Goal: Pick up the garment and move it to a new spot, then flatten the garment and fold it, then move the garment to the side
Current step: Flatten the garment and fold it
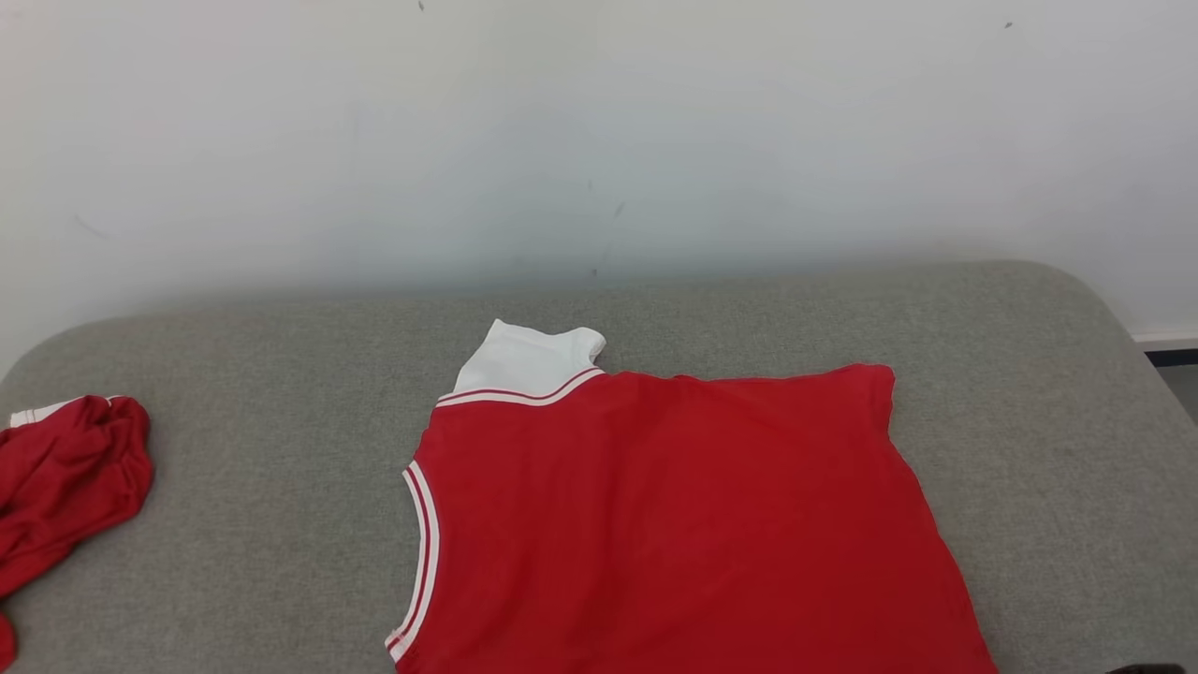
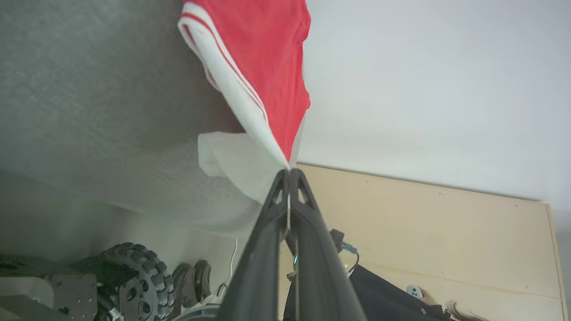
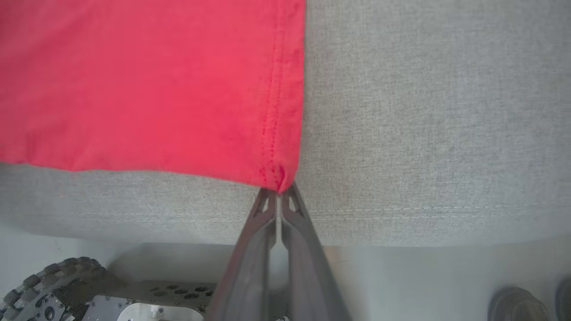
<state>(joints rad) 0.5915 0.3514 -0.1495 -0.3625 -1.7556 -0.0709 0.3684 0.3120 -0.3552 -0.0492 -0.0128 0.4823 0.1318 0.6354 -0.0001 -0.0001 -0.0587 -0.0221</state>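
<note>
I am looking at the red cloth shirt with short white sleeves and white striped trim (image 1: 674,505). It is lying flat and smooth in the lower middle of the head view, on the soft grey fuzzy cushion top (image 1: 281,580), and it is running off the bottom edge of the picture. Its far edge is lying straight, with a strip of bare grey above it up to the plain white wall (image 1: 599,140). More bare grey is showing on the right, out to the cushion's round corner. On the left there is a wide gap, and then a crumpled red cloth heap (image 1: 65,477) is sitting at the left edge.

In the left wrist view, my left gripper (image 2: 287,171) is pinching its two dark fingers tight on a pointed corner of the shirt, where the white band meets the red. In the right wrist view, my right gripper (image 3: 279,192) is squeezing tight on the stitched red hem corner, near the cushion's sewn front edge. A knobbly black rubber wheel (image 3: 49,285) is showing at the lower left there.
</note>
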